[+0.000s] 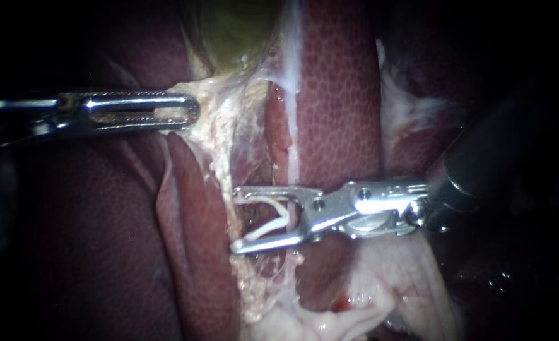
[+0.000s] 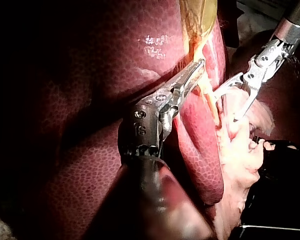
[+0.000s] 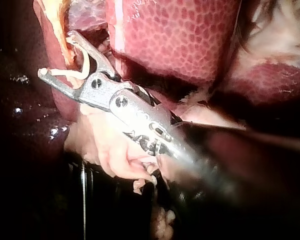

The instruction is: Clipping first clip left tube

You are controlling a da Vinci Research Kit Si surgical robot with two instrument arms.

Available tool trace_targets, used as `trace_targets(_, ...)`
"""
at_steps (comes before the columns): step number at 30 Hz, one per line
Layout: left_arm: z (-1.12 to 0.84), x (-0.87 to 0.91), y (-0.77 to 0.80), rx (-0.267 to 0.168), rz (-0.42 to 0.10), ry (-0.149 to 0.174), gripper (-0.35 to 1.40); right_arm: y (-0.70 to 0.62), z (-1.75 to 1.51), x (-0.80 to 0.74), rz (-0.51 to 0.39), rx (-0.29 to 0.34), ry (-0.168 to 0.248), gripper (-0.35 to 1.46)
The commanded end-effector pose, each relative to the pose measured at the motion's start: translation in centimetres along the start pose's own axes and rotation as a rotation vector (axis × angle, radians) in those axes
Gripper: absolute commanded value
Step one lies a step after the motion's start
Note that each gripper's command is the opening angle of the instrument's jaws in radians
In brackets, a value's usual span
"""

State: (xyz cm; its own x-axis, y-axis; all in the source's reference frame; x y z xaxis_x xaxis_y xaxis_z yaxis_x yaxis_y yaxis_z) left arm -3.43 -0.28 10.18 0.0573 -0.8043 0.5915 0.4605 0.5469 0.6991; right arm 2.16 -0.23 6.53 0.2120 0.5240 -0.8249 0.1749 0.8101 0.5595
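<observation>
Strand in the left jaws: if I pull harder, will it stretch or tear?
Probably stretches first: the strand looks thin, stringy and taut between the left instrument and the gallbladder. Likely fragile: its edges look frayed, so a hard pull could tear it. It glistens, so it may slip.

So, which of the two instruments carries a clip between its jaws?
The right instrument, coming in from the right: a white clip sits between its spread jaws. The left instrument has its jaws gripping pale tissue below the gallbladder, with no clip.
</observation>
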Motion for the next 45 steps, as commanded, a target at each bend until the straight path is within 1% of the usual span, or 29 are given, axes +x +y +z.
trace_targets(1, 0.0, 0.0, 0.0, 0.0, 0.0, 0.0, -0.35, 0.01, 0.01, -0.01, 0.0, -0.002, 0.0, 0.6)
trace_targets(7, 0.0, 0.0, -0.01, 0.0, 0.0, 0.0, -0.35, 0.03, 0.07, -0.04, 0.01, 0.004, -0.002, 0.6)
trace_targets(13, 0.0, 0.0, -0.01, 0.0, 0.0, 0.0, -0.35, 0.02, 0.16, -0.09, 0.023, 0.022, 0.0, 0.6)
trace_targets(23, 0.0, 0.0, 0.0, -0.001, 0.0, 0.0, -0.35, -0.12, 0.29, -0.2, 0.081, 0.114, 0.003, 0.6)
trace_targets(28, 0.0, 0.0, 0.0, -0.001, 0.0, 0.0, -0.35, -0.15, 0.39, -0.27, 0.09, 0.141, 0.001, 0.6)
trace_targets(33, 0.0, 0.0, 0.0, -0.001, 0.0, 0.0, -0.35, -0.15, 0.46, -0.33, 0.1, 0.151, -0.001, 0.6)
trace_targets(45, 0.0, 0.01, 0.0, -0.001, 0.0, 0.0, -0.35, -0.12, 0.55, -0.46, 0.117, 0.148, -0.004, 0.59)
